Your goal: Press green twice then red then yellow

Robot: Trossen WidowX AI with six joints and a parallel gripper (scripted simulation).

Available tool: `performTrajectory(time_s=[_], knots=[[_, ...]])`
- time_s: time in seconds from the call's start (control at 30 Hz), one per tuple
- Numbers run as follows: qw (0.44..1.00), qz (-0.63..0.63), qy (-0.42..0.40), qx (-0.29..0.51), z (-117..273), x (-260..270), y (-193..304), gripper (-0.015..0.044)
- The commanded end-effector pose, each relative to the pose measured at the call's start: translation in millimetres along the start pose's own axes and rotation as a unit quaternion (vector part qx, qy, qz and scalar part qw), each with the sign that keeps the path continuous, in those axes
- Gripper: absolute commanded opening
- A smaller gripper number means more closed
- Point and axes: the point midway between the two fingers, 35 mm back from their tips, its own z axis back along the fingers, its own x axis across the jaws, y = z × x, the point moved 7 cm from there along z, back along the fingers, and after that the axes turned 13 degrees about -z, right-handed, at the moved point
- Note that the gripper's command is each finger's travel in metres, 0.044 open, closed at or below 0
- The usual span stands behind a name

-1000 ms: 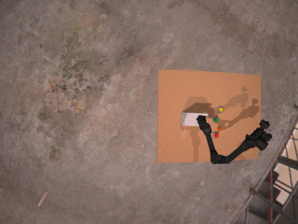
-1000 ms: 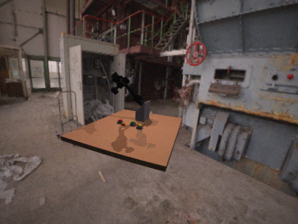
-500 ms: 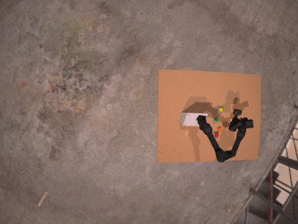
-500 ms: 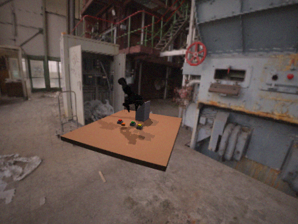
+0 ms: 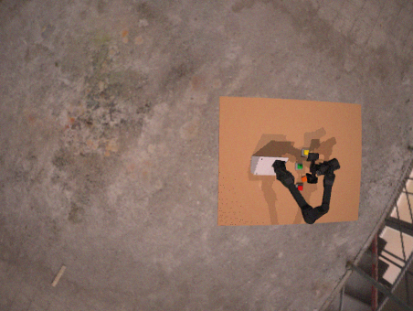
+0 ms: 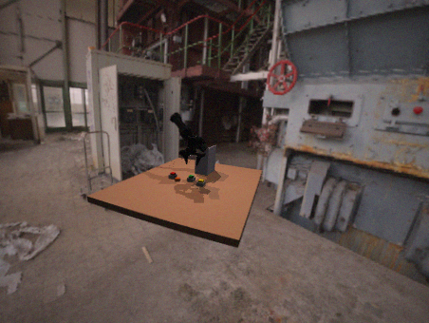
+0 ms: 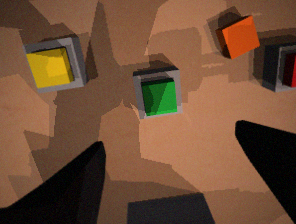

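The green button (image 5: pixel 300 166) (image 6: pixel 191 178) (image 7: pixel 160 97) stands in a grey square housing between the other two buttons. The yellow button (image 5: pixel 306 153) (image 6: pixel 201 181) (image 7: pixel 50 68) is left of it in the wrist view. The red button (image 5: pixel 300 187) (image 6: pixel 173 175) (image 7: pixel 291 70) is at that view's right edge, partly cut off. My gripper (image 5: pixel 312 167) (image 7: pixel 170 137) is open and empty, pointing down, above the table beside the green button. The fingers stand wide apart, with the green button showing beyond the gap between them.
An orange block (image 5: pixel 304 179) (image 6: pixel 177 179) (image 7: pixel 239 37) lies between the green and red buttons, nearer the red one. A grey box (image 5: pixel 266 166) (image 6: pixel 205 162) stands under the arm's base on the brown table (image 5: pixel 238 119) (image 6: pixel 214 216). A dark grey shape shows at the wrist view's bottom edge.
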Motion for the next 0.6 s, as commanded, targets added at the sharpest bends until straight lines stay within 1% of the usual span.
performTrajectory(time_s=[0.0, 0.1, 0.33, 0.37, 0.57], knots=[[1.0, 0.004, 0.007, 0.005, -29.9, -1.0, 1.7, 0.0295], [1.0, 0.004, 0.01, 0.005, -58.1, -3.4, 3.7, 0.0216], [1.0, 0.004, 0.011, 0.005, -59.9, -3.7, 4.0, 0.0032], [1.0, 0.004, 0.011, 0.005, -59.9, -3.7, 4.0, 0.002], [1.0, 0.004, 0.011, 0.005, -59.9, -3.7, 4.0, 0.002]])
